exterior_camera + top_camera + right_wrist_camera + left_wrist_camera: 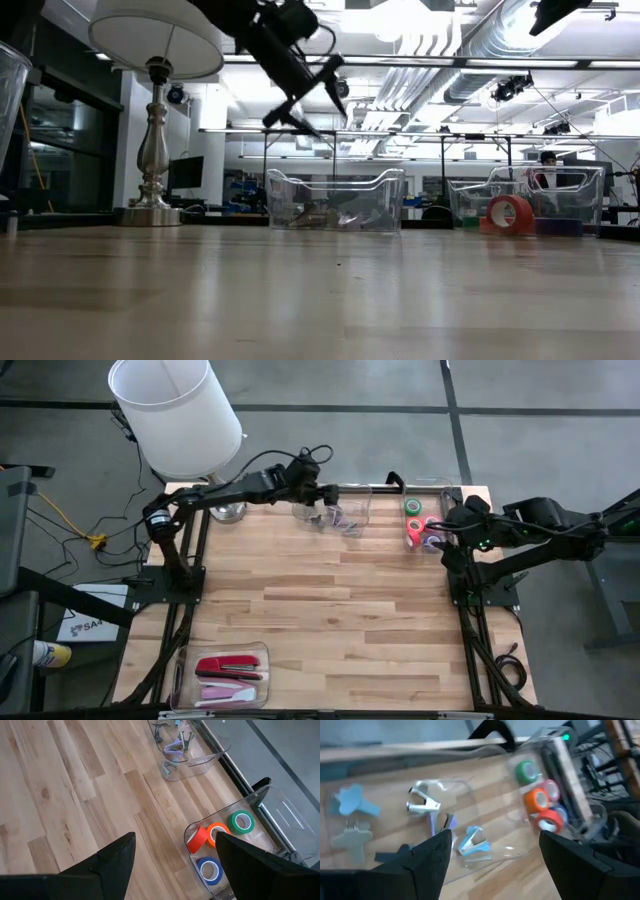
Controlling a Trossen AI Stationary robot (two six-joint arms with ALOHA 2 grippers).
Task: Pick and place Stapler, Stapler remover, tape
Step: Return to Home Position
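Well, my left gripper (495,834) has its fingers spread with nothing between them. It hangs over the clear bin (385,195) holding the staple removers (422,802). The right gripper (175,836), fingers likewise apart and empty, hovers by the second bin (280,815) with the tape rolls (240,822) inside — the staplers (228,666) lie in a tray (180,660) at the opposite edge.

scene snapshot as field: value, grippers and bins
left gripper: open, empty, raised over staple remover bin
right gripper: open, empty, raised beside tape bin
staple remover bin: far edge, middle; holds staple removers in blue, gray, purple
tape bin: far right corner; holds tape rolls in green, orange, red, blue
stapler bin: near left corner; holds staplers, red and pink
lamp: far left corner
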